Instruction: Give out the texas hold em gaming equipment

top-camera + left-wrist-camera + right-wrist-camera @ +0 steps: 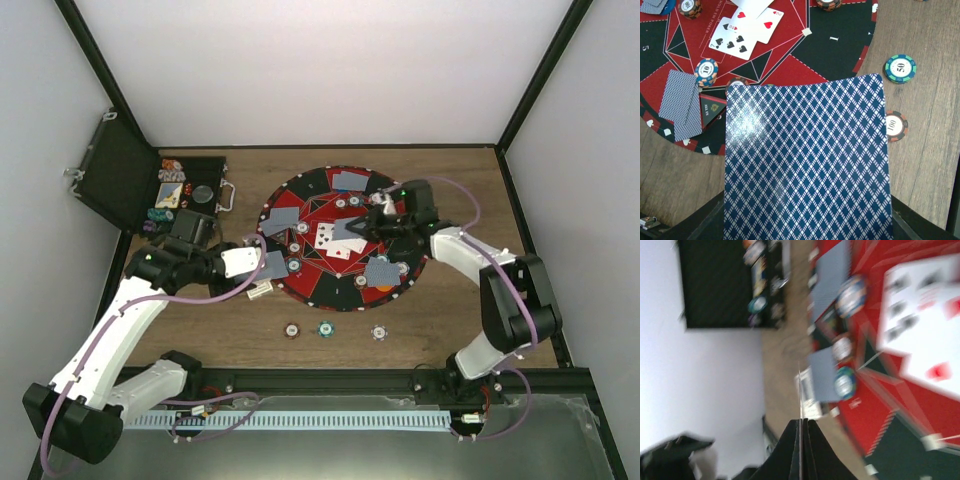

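A round red-and-black poker mat (318, 285) lies mid-table with face-up cards (335, 240) at its centre and face-down pairs (285, 218) round its rim. My left gripper (258, 266) sits at the mat's left edge, holding a blue-backed card (805, 160) that hides its fingers. My right gripper (802, 422), over the mat's right centre (362, 228), is shut on a single card (800, 390) seen edge-on. Chips (706, 70) dot the mat. Three more chips (325, 328) lie on the wood in front of it.
An open black case (125, 175) with chips and cards in its tray stands at the back left. A 50 chip (900, 68) and a 100 chip (896, 125) lie beside the mat's near edge. The right wrist view is blurred.
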`<state>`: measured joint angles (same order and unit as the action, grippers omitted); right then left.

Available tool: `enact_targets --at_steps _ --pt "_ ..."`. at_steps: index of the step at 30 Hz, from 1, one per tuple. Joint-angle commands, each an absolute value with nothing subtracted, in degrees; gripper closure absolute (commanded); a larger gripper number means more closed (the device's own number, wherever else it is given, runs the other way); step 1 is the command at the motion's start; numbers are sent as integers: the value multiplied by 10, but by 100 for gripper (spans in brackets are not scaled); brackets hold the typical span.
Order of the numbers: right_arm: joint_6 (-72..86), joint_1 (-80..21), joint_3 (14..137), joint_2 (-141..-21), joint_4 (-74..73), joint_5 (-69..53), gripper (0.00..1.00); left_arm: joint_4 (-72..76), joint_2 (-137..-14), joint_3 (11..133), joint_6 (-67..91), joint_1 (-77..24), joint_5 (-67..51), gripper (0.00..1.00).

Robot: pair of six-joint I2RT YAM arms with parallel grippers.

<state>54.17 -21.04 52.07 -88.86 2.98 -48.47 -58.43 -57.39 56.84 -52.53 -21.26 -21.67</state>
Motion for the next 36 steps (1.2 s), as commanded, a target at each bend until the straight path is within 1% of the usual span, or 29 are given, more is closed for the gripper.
enact_targets --at_steps 1,6,12,18,21,22,24,28,29,33,36 --pt "396 -138 578 -942 -132 -417 99 -576 -562 563 -530 -212 -224 93" --pt "340 -93 630 -1022 -177 -375 99 -576 -566 564 -531 -213 -224 93" --pt "311 -77 713 -1107 -207 -366 99 -578 -568 567 -531 -212 -221 93" --pt "284 -72 768 -1148 -246 -324 99 -580 -565 561 -537 -212 -213 93" --pt "274 -71 785 -1161 -265 -301 96 -578 -568 564 -536 -213 -216 93" --pt "272 -70 787 -1163 -266 -296 92 -579 -569 565 -535 -213 -218 93" --pt "268 -70 791 -1167 -271 -292 77 -580 -572 570 -534 -212 -220 93" --pt "266 -70 798 -1167 -293 -255 52 -589 -576 580 -535 -213 -220 93" --pt "266 -69 799 -1163 -299 -238 48 -590 -575 580 -536 -212 -219 93" --pt "269 -70 808 -1135 -330 -159 43 -592 -571 579 -538 -212 -219 93" --pt "278 -73 807 -1096 -349 -94 32 -592 -569 580 -536 -213 -223 93"
